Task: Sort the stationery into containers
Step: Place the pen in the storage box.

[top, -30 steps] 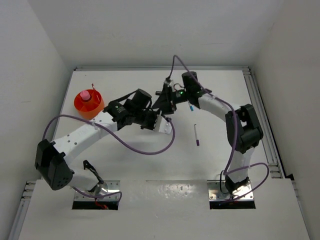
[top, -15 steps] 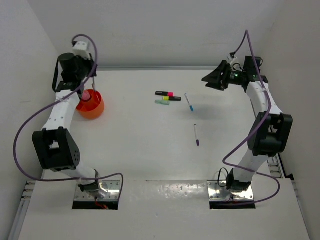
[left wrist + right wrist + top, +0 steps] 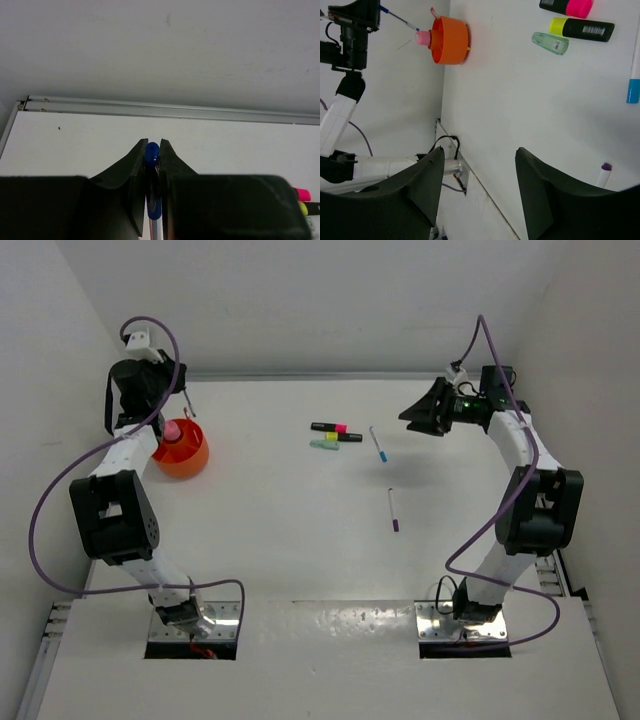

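Pen [image 3: 152,150], likely light and slick, sits pinched at its blue end in left gripper [image 3: 153,142]; right gripper [image 3: 480,156] gapes empty.

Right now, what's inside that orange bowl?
A chunky pink item stands in the orange bowl, with a thin red piece poking above the rim. Whatever lies lower down is hidden by its wall.

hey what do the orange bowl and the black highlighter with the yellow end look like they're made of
Orange bowl: probably moulded plastic, going by its smooth wall, its even, saturated colour and its thin rim.
Black highlighter with the yellow end: probably hard plastic, since the barrel is smooth with a barcode printed straight on it. The end is a solid bright yellow. Whether the finish is glossy or matte is hard to tell.
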Robot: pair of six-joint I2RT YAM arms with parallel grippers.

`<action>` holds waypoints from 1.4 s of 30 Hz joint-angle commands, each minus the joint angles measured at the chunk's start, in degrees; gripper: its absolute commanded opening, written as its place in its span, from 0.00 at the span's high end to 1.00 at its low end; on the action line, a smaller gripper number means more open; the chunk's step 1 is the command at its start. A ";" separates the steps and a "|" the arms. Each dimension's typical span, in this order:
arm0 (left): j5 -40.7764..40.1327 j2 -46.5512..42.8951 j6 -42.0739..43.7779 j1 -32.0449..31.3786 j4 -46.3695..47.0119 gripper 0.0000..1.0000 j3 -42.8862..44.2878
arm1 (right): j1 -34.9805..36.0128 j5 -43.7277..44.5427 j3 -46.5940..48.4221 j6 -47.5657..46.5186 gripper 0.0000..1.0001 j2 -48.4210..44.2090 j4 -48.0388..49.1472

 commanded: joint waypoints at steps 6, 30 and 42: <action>-1.58 0.85 3.37 1.60 6.93 1.00 -3.42 | -0.12 -2.10 0.07 -1.07 0.42 -1.37 0.81; -2.73 4.80 7.07 1.42 6.49 0.84 -5.97 | 2.96 -1.84 -1.16 -1.24 0.43 1.18 -0.15; -1.67 3.23 5.31 1.77 5.88 0.58 -6.67 | 3.84 -1.14 -0.02 -1.42 0.42 1.44 -1.47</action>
